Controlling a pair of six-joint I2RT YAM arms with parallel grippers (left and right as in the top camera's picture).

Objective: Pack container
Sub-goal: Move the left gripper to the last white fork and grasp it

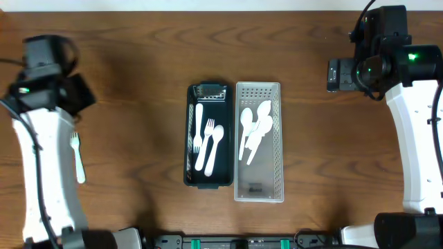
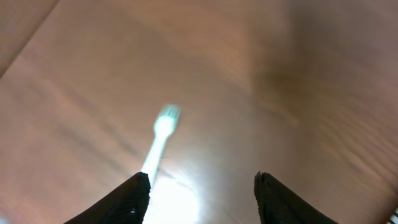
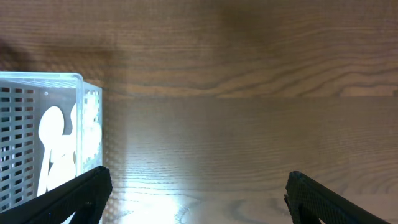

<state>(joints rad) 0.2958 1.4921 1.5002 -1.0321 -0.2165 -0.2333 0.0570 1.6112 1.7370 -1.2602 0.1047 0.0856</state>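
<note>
A dark tray (image 1: 190, 138) in the table's middle holds white forks (image 1: 208, 138) and a spoon. Next to it on the right, a clear perforated bin (image 1: 277, 149) holds several white spoons (image 1: 253, 131); its corner shows in the right wrist view (image 3: 81, 87). A loose white fork (image 1: 77, 155) lies on the wood at far left. It shows blurred in the left wrist view (image 2: 163, 127), its handle running by the left finger. My left gripper (image 1: 77, 93) (image 2: 202, 177) is open and empty above it. My right gripper (image 1: 333, 75) (image 3: 199, 175) is open and empty, right of the bin.
The wooden table (image 1: 124, 83) spreads around the two containers. The arm bases stand at the front edge, left (image 1: 48, 207) and right (image 1: 415, 173).
</note>
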